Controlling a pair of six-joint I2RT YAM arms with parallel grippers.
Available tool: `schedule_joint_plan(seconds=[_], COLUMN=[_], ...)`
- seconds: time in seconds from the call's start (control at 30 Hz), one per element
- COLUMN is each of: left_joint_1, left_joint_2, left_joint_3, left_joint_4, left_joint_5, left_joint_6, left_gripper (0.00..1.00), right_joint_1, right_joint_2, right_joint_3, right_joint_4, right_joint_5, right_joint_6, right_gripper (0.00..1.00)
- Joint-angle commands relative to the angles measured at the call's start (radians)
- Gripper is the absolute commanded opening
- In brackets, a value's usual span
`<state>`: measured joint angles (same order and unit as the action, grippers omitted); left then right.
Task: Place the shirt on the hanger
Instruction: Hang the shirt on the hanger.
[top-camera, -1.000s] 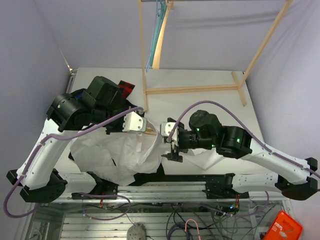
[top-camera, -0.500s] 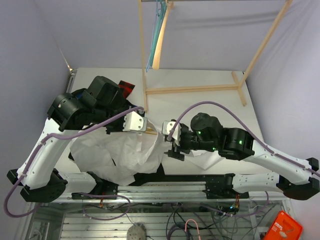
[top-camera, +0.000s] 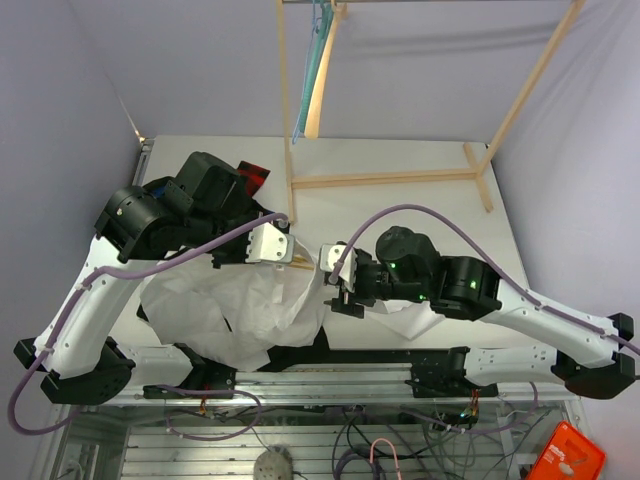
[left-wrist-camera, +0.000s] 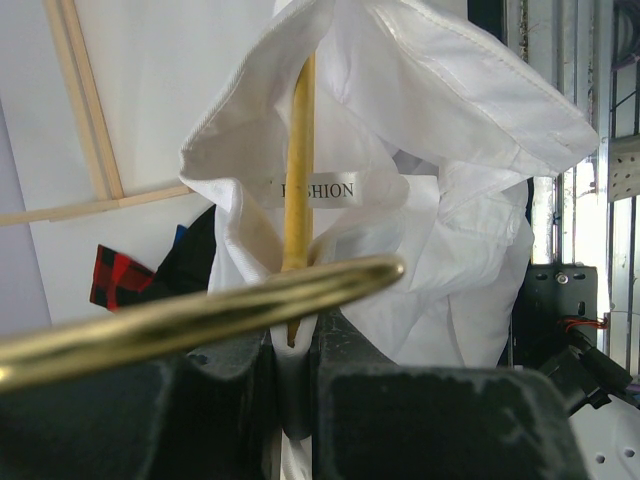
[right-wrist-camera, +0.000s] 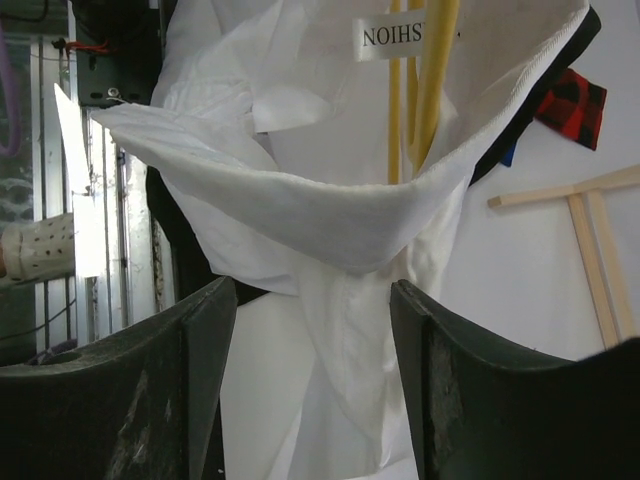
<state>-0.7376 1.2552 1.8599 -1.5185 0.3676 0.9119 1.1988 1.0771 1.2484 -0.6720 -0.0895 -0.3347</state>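
Right claw (right-wrist-camera: 312, 292) narrower than before, shirt (right-wrist-camera: 300, 200) between its jaws

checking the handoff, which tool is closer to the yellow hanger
Left. The left tool is shut on the hanger. The right tool is open and a little short of it, facing the shirt collar.
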Motion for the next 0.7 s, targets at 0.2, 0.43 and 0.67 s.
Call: schedule_joint_plan(seconds=[0.2, 0.43, 0.67], left_joint_1=[-0.005, -0.004, -0.006], left_joint_2=[-0.002, -0.003, -0.015], left_joint_3=[0.028, 0.027, 0.01], left_joint_4=[0.024, 0.021, 0.018], left_joint_5=[0.037, 0.052, 0.114], left_joint_6=[0.004, 0.007, -0.008], left_gripper=[0.07, 0.07, 0.07], right_joint_1=[0.003, 0.002, -0.02], right_joint_2=[0.034, 0.059, 0.057], right_joint_3=[-0.012, -0.007, -0.009], right_joint_4=[0.086, 0.119, 0.185], right_joint_5=[-0.012, 0.011, 0.005], right_joint_6=[-0.05, -0.085, -0.117], right_gripper=[0.56, 0.53, 0.36])
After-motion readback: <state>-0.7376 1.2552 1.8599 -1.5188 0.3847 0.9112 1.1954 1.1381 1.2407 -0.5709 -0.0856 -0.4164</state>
